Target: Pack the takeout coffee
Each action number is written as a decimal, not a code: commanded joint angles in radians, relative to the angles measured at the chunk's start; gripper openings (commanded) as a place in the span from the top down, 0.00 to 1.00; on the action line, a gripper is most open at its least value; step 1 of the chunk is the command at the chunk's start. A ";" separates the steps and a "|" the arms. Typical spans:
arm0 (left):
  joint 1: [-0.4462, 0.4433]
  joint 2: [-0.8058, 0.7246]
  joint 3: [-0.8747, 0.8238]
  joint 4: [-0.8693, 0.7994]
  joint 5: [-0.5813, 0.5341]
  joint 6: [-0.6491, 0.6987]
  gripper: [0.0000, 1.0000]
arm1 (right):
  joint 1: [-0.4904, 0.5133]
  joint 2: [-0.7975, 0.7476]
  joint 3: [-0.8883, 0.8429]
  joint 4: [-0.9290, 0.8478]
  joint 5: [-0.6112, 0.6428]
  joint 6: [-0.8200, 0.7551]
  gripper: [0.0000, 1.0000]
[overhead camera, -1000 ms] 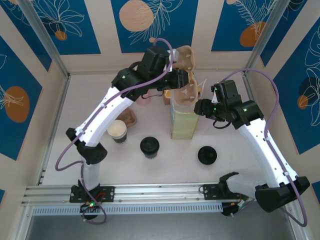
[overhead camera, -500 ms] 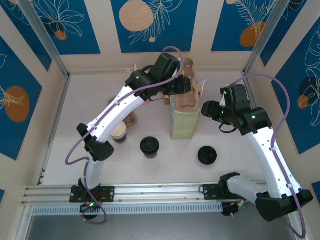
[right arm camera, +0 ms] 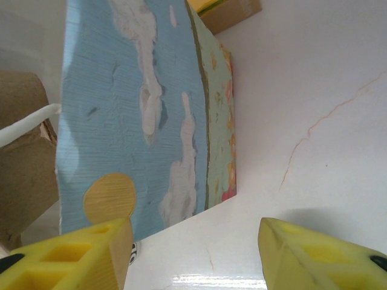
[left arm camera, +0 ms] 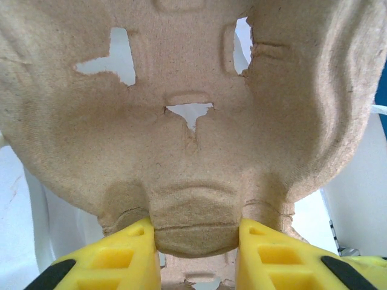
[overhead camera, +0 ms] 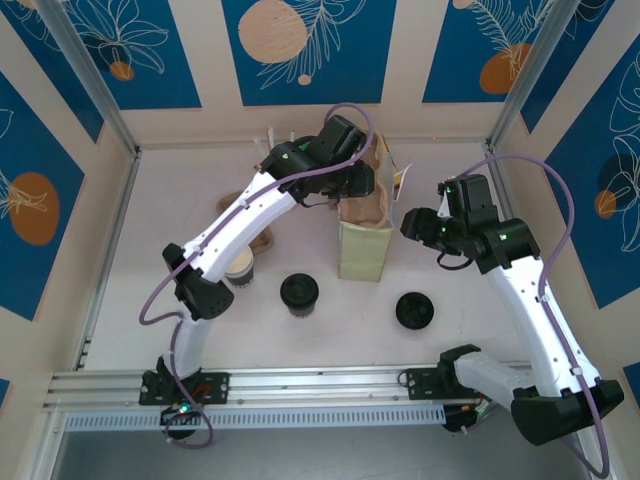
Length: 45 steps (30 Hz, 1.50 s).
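On the white table [overhead camera: 330,345], nearest the arm bases and toward the right, a loose round black lid [overhead camera: 415,310] lies flat. Left of it, near the middle, stands the takeout coffee [overhead camera: 299,295], a small paper cup capped with a black lid, upright and apart from everything else. Further left a second cup [overhead camera: 240,266] stands uncapped, showing its pale inside, partly under the left arm.

Behind the cups stands a tall pale-yellow paper bag [overhead camera: 365,250]. The right gripper [overhead camera: 412,222] hovers just beside the bag's right side, its yellow fingers spread with nothing between them. The left gripper [overhead camera: 365,185] reaches over the bag's mouth and is clamped on a lobe at the edge of a brown moulded-pulp cup carrier [left arm camera: 181,121], which sits in the top of the bag.

The cup probably handles as a light thing with thin walls that dent under a hard squeeze; whether it holds liquid cannot be seen, so it is best kept upright. The smooth plastic lid looks slippery and might pop off if gripped. The safer hold is across the cup's body below the lid rim, around the dark band, with gentle pressure.
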 commanded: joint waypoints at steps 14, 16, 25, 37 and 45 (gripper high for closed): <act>0.007 0.017 0.040 -0.137 -0.049 0.020 0.71 | 0.016 -0.008 -0.030 0.054 -0.056 0.002 0.43; 0.009 0.027 0.058 -0.165 -0.057 0.026 0.71 | 0.016 -0.008 -0.030 0.053 -0.052 0.001 0.43; 0.004 0.061 0.084 -0.188 -0.027 0.030 0.71 | 0.006 -0.012 -0.044 0.058 -0.041 0.004 0.43; -0.002 0.087 0.083 -0.197 -0.005 0.027 0.71 | -0.016 -0.013 -0.053 0.063 -0.045 0.004 0.43; 0.011 0.036 0.083 -0.195 -0.034 0.027 0.71 | -0.017 -0.015 -0.060 0.067 -0.053 0.009 0.43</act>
